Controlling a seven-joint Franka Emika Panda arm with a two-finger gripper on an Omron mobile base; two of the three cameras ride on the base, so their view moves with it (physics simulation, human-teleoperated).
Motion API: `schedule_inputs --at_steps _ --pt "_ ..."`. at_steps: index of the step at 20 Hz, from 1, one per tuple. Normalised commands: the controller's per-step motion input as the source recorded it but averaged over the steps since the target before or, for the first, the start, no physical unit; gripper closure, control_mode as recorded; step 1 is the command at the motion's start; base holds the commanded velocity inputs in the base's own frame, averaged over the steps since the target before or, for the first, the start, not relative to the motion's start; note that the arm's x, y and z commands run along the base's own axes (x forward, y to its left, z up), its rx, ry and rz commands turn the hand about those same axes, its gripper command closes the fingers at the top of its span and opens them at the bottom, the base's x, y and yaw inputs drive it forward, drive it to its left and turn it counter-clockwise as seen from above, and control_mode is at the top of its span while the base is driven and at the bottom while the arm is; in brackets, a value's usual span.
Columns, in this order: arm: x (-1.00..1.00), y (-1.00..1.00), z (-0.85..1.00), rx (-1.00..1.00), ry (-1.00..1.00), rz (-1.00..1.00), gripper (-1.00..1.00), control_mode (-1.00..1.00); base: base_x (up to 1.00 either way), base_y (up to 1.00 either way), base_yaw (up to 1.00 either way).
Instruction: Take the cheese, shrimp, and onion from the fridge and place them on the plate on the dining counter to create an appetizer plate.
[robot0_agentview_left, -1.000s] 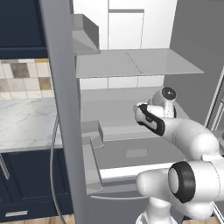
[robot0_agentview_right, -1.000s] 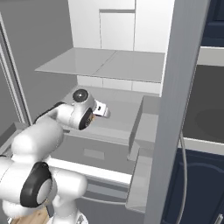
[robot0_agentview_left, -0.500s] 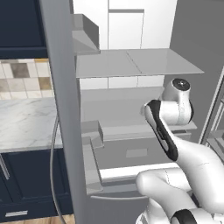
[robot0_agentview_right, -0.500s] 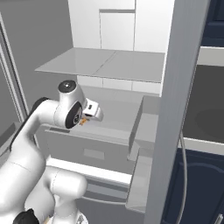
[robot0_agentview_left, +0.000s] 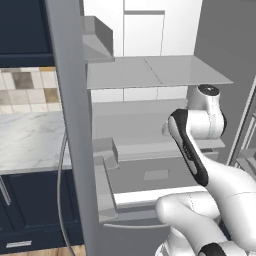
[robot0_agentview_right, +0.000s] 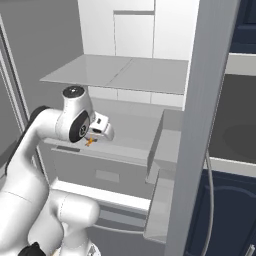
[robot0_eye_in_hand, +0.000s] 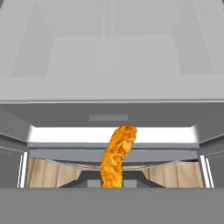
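The fridge stands open in front of the robot, a tall pale grey and white cabinet, and it is the biggest thing in the scene. Its door edge runs up the left base view as a broad grey band, with a thin grey door handle beside it. Inside, a clear glass shelf spans the upper part, split down the middle by a faint seam, and nothing shows on it. Below it a paler ledge runs across the back, and under that sits a grey drawer with a small rectangular plate on its front; what it holds cannot be told. A grey door bin juts out on the door side, and no contents can be made out in it.

Beyond the door, a white grey-veined marble tabletop lies on dark navy cabinets, with a tiled wall behind it.

The white arm reaches up in front of the drawer, and the tool hangs from the hand just under the glass shelf's level. It is clamped on the shrimp, a thin curled orange piece that rises from between the fingertips in the hand view, clear of every shelf, with the drawer front and a strip of wooden floor behind it.
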Motion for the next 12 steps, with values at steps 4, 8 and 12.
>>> schedule_inputs --at_steps 4,8,12 --pt "0.00 0.00 0.00 0.00 0.00 0.00 1.00 1.00 -0.93 0.03 0.00" --pt "0.00 0.00 0.00 0.00 0.00 0.00 1.00 1.00 -1.00 0.20 -0.13" --pt "0.00 0.00 0.00 0.00 0.00 0.00 1.00 1.00 -0.96 0.25 -0.44"
